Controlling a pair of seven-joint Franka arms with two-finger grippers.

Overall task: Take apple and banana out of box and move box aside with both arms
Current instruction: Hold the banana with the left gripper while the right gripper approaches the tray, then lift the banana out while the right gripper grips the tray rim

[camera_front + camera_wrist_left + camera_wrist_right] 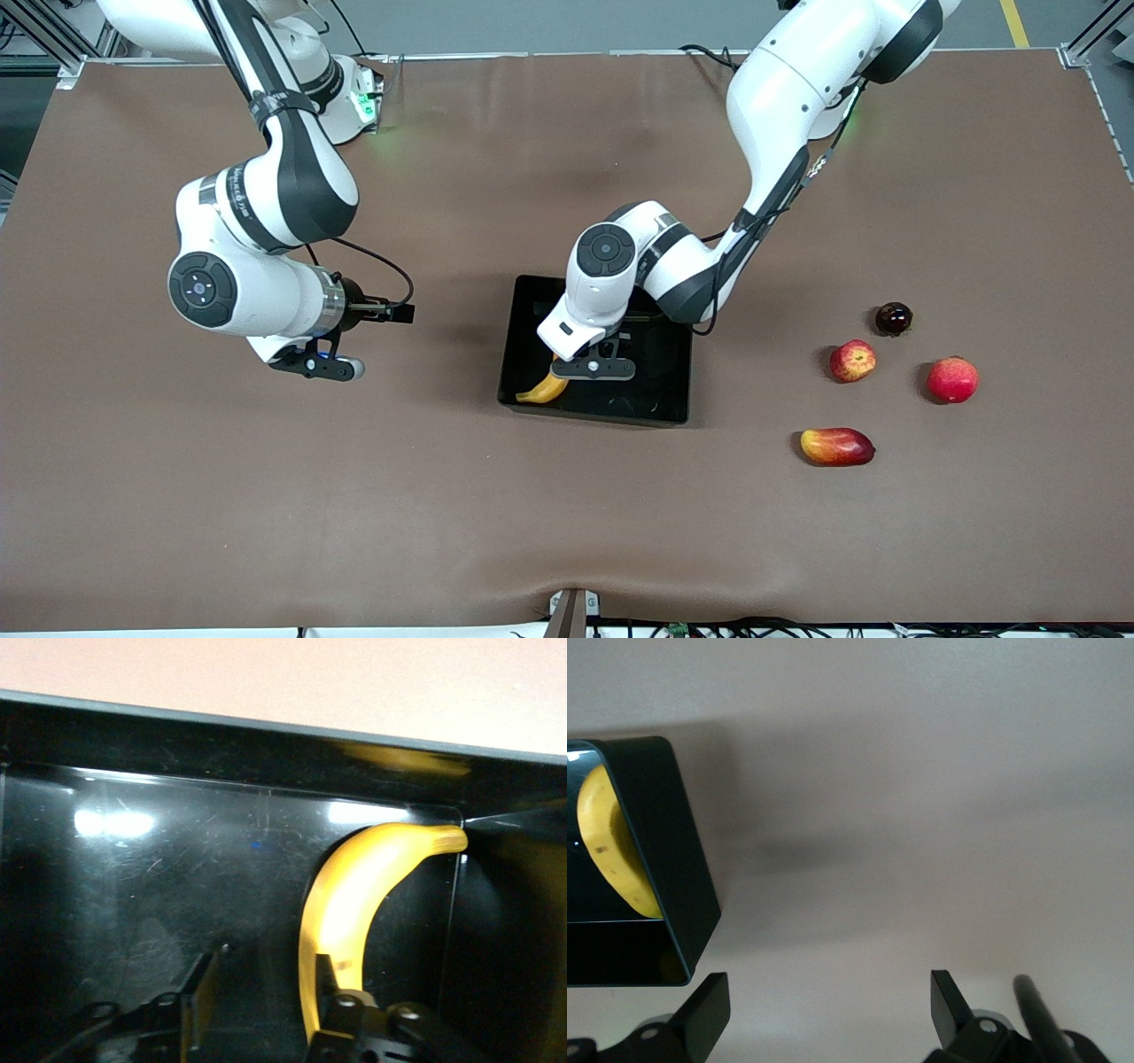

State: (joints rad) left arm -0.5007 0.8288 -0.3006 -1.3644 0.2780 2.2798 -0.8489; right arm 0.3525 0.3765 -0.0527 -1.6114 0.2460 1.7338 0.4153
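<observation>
Banana [543, 388] in the box [660, 409]

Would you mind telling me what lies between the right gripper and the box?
Nothing: the front view shows only bare brown table between the right gripper and the box, which holds the banana.

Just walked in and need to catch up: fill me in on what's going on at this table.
The left pincer is down in the black box, one of its open fingers over the edge of the banana, which lies along the box wall. The apple already sits out on the table toward the left arm's end, among other fruit. The right pincer waits open over bare table toward the right arm's end.
</observation>
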